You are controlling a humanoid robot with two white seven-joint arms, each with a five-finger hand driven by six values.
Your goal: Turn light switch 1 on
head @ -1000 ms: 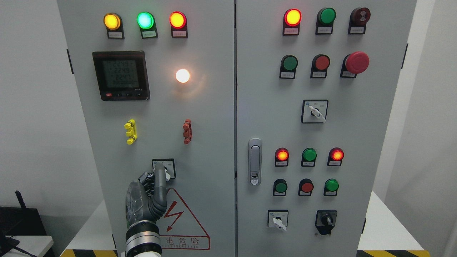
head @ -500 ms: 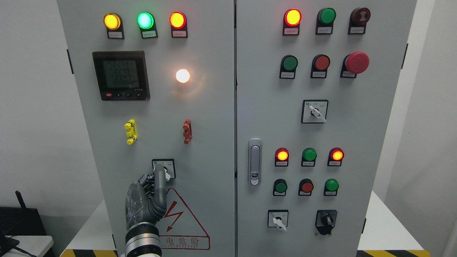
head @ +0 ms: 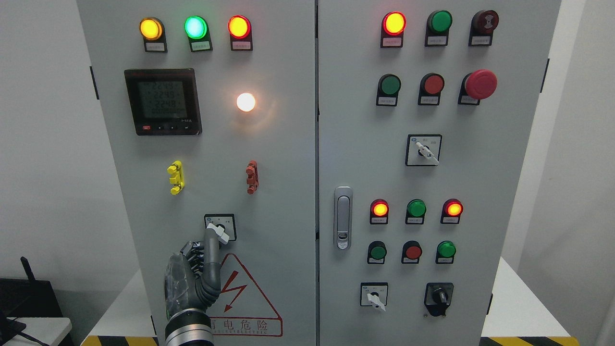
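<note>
Switch [head: 220, 227] at fingers' [head: 210, 239] tip

Bright, even, sharp picture; the white lamp [head: 246, 102] glares on the panel; meter digits perhaps slightly blurred.

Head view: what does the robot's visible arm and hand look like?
Only the left hand shows: dark grey jointed fingers with ribbed segments, a glossy translucent grey shell over the back of the hand, and a banded silver-and-black metal wrist cuff. No cables or markings are visible.
</note>
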